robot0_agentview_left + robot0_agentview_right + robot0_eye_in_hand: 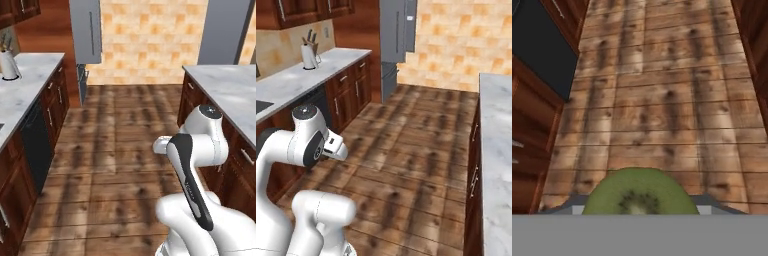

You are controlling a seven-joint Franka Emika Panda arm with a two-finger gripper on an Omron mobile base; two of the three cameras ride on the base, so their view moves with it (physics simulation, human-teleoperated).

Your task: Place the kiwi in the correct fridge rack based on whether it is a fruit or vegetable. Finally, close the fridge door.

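Pincer [638, 210] pinched the kiwi [638, 192], carried low above the plank floor [662, 100], well short of the fridge [397, 30] at the aisle's far end. A jolt while driving could loosen that round fruit and drop it beside the fridge-side cabinets [351, 90].
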